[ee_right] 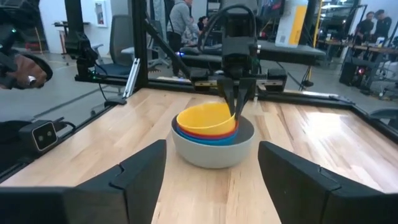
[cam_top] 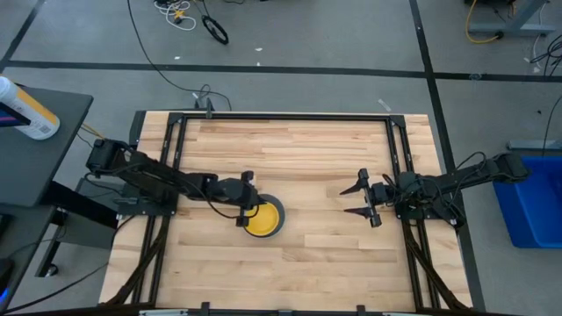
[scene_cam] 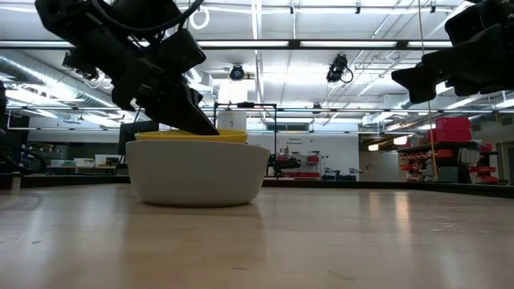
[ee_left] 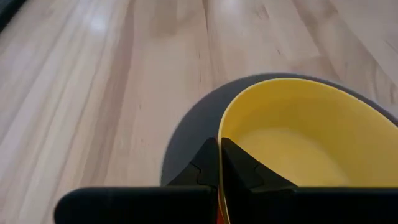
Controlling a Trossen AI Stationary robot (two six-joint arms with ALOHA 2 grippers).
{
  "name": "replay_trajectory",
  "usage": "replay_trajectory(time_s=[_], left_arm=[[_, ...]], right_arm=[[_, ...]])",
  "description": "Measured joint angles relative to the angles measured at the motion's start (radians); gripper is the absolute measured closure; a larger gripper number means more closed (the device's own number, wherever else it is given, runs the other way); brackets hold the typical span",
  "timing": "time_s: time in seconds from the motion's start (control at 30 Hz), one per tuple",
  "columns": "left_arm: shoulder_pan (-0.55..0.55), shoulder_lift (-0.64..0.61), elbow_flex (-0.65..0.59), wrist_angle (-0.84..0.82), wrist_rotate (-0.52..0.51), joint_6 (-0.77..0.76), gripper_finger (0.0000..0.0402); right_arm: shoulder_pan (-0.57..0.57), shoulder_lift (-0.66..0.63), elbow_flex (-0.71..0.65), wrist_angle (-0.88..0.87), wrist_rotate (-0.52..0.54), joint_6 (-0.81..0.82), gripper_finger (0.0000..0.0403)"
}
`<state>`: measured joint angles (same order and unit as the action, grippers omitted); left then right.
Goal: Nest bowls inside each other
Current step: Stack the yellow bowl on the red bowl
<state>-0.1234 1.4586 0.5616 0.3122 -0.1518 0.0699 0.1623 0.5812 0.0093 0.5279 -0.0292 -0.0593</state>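
Note:
A grey bowl [cam_top: 276, 219] [ee_right: 214, 152] stands on the wooden table, a little left of its middle. Nested in it are a blue bowl [ee_right: 205, 140], a red bowl [ee_right: 208, 132] and, on top, a yellow bowl [cam_top: 263, 218] [ee_left: 298, 143] [ee_right: 205, 118]. My left gripper [cam_top: 245, 213] [ee_left: 219, 163] reaches in from the table's left and is shut on the yellow bowl. My right gripper [cam_top: 344, 201] [ee_right: 211, 186] hovers open above the table to the right of the stack, pointing at it, with nothing between its fingers. My left gripper pinches the yellow bowl's rim [ee_left: 219, 142] on the side toward the table's far edge, one finger inside the bowl [ee_left: 249, 171] and one outside [ee_left: 198, 169]. The fingers slant down from the left. The bowl sits in the stack, its rim [scene_cam: 193, 136] just above the grey bowl's.
Bare wood lies all around the stack, with open room between it and my right gripper. Black frame rails [cam_top: 285, 117] run along the table's far edge and both sides. A blue bin [cam_top: 531, 206] stands on the floor off the right side.

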Motion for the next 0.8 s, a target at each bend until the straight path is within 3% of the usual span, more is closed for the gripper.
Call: replay_trajectory(time_s=[0.3,0.8], left_arm=[[0.003,0.000,0.060,-0.141,0.060,0.000,0.0396],[0.038,0.000,0.059,-0.122,0.118,-0.008,0.0396]], right_arm=[[0.000,0.000,0.000,-0.008,0.000,0.017,0.0128],[0.000,0.000,0.000,-0.008,-0.010,0.034,0.0144]])
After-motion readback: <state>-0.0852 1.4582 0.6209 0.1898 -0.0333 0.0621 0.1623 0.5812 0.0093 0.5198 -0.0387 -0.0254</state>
